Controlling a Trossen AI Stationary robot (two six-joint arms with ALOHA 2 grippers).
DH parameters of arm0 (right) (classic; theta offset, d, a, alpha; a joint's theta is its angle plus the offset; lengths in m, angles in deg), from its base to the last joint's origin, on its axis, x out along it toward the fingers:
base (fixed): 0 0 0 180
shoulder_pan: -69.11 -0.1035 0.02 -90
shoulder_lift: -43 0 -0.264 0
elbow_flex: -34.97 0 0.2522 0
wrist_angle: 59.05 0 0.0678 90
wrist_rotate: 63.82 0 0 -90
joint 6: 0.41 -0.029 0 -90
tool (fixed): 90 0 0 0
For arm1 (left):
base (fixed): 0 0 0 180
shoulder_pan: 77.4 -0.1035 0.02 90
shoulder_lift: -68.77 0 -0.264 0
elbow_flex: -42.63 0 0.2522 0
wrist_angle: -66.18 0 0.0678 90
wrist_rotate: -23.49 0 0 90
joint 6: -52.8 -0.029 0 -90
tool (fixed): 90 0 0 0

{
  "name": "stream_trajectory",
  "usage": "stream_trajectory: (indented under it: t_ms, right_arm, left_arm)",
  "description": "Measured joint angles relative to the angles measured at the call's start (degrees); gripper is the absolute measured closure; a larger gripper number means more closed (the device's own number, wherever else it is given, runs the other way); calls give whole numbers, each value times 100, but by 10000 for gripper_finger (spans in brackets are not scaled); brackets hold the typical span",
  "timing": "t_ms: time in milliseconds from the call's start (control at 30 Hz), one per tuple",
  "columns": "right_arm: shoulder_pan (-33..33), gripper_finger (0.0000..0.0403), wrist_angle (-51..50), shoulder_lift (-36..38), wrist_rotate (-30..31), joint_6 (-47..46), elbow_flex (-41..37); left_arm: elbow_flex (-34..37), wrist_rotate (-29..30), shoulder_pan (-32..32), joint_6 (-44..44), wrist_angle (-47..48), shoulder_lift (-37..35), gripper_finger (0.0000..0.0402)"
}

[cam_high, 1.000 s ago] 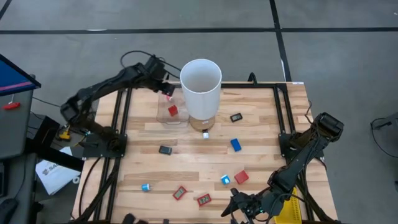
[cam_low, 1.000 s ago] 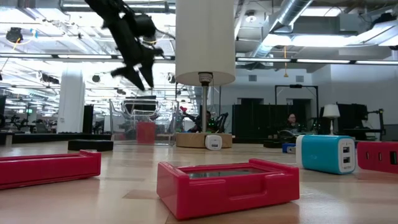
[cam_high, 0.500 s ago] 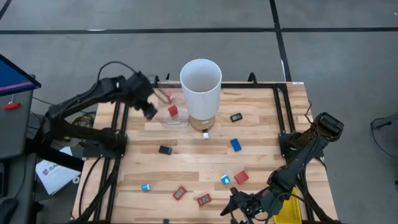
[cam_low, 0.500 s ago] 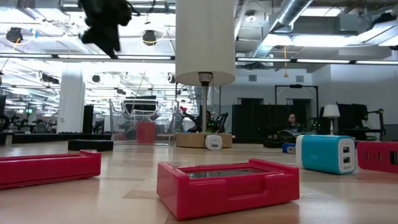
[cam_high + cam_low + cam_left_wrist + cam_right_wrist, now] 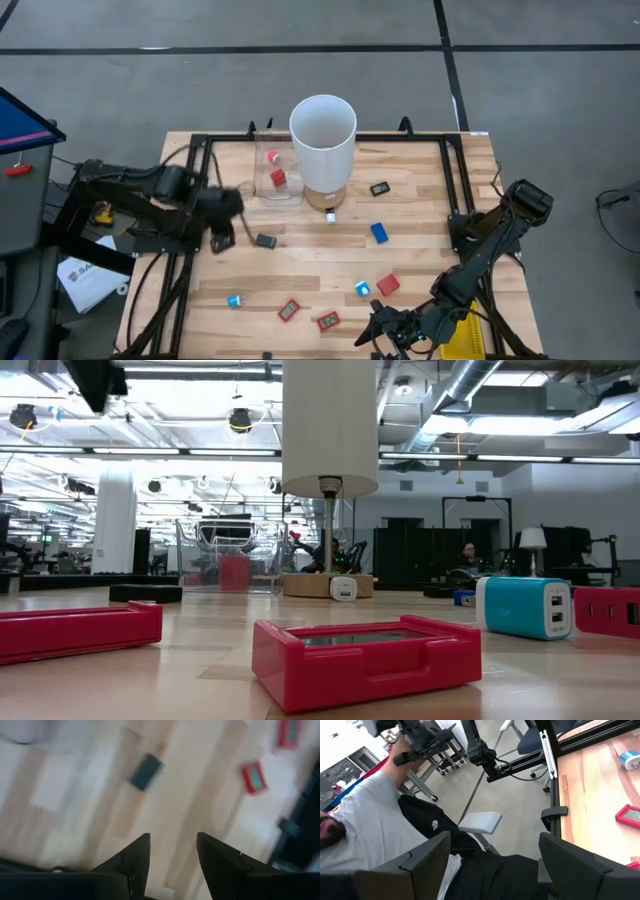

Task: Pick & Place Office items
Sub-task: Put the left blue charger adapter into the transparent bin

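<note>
The office items lie scattered on the wooden table [image 5: 420,250]: a black piece [image 5: 265,241], a blue one [image 5: 379,232], red ones [image 5: 388,284] and flat red rectangles [image 5: 289,310]. Another red piece [image 5: 278,177] sits inside a clear box [image 5: 275,185] at the far left. My left gripper [image 5: 220,240] hangs open and empty above the table's left side, left of the black piece [image 5: 146,771], its fingers pointing steeply down. My right gripper [image 5: 383,335] stands open and empty at the near edge, looking past the table.
A tall white cylinder [image 5: 323,135] on a small base stands at the far middle, right of the clear box. A black frame [image 5: 195,200] runs along the table's sides. A person [image 5: 380,820] sits beyond the table's near edge.
My left gripper has swung away from above the clear box, going toward the table's left and near edges and rolling as it went. It now hangs left of the black piece. The pieces on the table and in the box have stayed put.
</note>
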Motion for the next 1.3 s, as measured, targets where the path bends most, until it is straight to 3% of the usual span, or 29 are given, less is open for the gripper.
stream_trajectory:
  t_ms: [300,533,733,1033,1300]
  right_arm:
    - [0,106,-127,94,-26,15,-2]
    - [0,106,-253,369,-31,264,-2]
    - [9,106,-592,518,-15,308,0]
    - [-11,106,-759,568,3,363,0]
    - [-81,106,-858,568,149,315,0]
  left_arm:
    - [4,703,2272,1780,-472,778,232]
    - [4,997,3260,2019,-503,1769,216]
    - [4,1147,3621,2305,-1059,2435,182]
    - [28,543,3655,2498,-1443,3028,106]
    - [811,328,3671,2615,-2348,3050,91]
